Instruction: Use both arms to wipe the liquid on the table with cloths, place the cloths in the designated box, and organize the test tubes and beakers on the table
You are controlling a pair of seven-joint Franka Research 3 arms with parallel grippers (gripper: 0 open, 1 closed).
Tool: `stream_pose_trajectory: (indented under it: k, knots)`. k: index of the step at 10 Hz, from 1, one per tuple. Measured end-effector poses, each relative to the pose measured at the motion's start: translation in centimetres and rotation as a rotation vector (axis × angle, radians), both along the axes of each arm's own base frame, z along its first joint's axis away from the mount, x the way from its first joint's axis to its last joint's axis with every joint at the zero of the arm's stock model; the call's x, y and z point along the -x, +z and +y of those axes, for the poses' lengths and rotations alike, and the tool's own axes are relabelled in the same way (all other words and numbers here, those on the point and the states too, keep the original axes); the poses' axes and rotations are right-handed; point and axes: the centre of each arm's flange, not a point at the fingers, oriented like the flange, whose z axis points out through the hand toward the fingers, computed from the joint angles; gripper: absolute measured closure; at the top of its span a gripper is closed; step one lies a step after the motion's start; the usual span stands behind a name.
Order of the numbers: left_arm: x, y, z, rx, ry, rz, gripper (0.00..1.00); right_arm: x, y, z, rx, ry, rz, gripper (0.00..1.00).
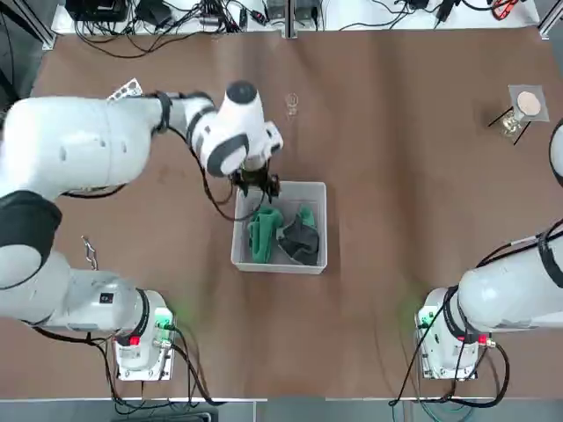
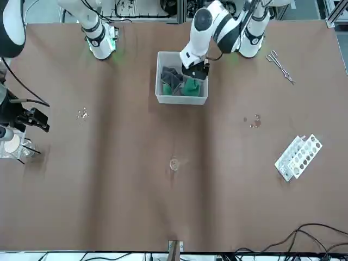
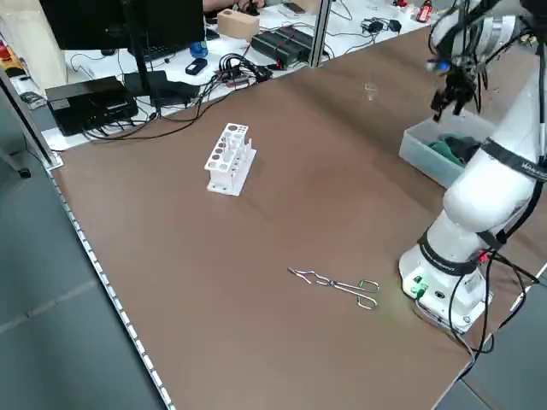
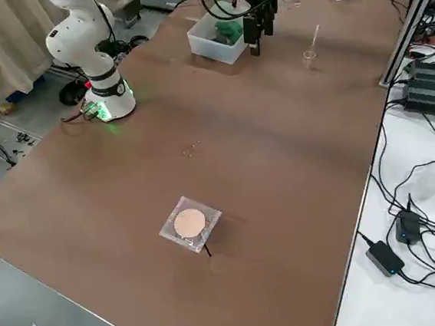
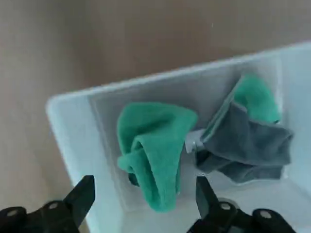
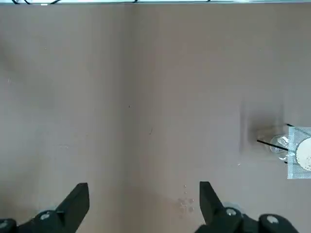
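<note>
The left gripper (image 5: 146,189) hangs over the far-left part of the translucent plastic bin (image 1: 324,237), its two fingers wide apart with nothing between them. Below it, inside the bin, lie both cloths: the green cloth (image 5: 155,150), crumpled, on the left half, and the dark grey cloth (image 5: 248,145), folded with a green underside showing, on the right half. The bin stands on the brown table (image 1: 369,193), in front of the left arm. The right gripper (image 6: 144,204) is over the table's right part, also wide and holding nothing, with scattered droplets (image 6: 185,201) on the tabletop below. Off to the right is a glass vessel (image 6: 279,144) by a mesh square with a pale round disc (image 4: 189,223) and dark rods. A small clear glass beaker (image 1: 292,102) stands beyond the bin, well apart from it. The white test tube rack (image 3: 229,162) and the metal clamp scissors (image 3: 338,285) lie on the left side of the table; the left arm (image 1: 88,149) reaches across between them and the bin, partly covering the rack in the top view.
</note>
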Motion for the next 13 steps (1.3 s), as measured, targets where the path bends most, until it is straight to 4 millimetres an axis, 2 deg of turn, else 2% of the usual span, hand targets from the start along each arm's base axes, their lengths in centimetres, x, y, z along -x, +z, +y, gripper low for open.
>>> stream_pose_trajectory:
  k: [2, 3, 4, 5, 7, 8, 10, 12, 13]
  knots:
    - [1.8, -4.1, 0.4, 0.022, 0.001, 0.055, 0.1, 0.0, -0.2, 0.2, -0.001, 0.002, 0.009, 0.0]
    - [2.1, -5.4, 0.4, 0.032, 0.005, 0.091, 0.11, 0.0, -0.7, 0.5, -0.004, 0.008, 0.028, 0.0]
    - [2.2, -6.4, 0.2, 0.045, 0.005, 0.113, 0.11, 0.1, -1.3, 1.8, -0.011, 0.018, 0.05, 0.0]
    - [2.3, -7.1, 0.1, 0.049, -0.008, 0.123, 0.11, 0.2, -1.7, 4.5, -0.016, 0.001, 0.064, 0.0]
    - [2.6, -7.8, 0.0, 0.022, -0.039, 0.1, 0.11, 0.9, -3.1, 11.5, -0.016, 0.016, 0.086, 0.0]
    - [2.8, -8.2, -0.1, 0.0, -0.042, 0.076, 0.11, 1.1, -4.4, 14.9, -0.016, 0.041, 0.084, 0.0]
    - [2.8, -9.4, -0.3, -0.043, -0.024, 0.045, 0.14, 2.2, -8.6, 20.1, -0.016, 0.042, 0.087, 0.0]
    - [2.6, -10.6, -0.4, -0.059, -0.012, 0.055, 0.44, 4.0, -12.7, 24.0, -0.013, 0.03, 0.094, 0.0]
    - [2.4, -10.6, -0.5, -0.057, -0.009, 0.057, 0.61, 4.8, -14.3, 25.1, -0.009, 0.024, 0.103, 0.0]
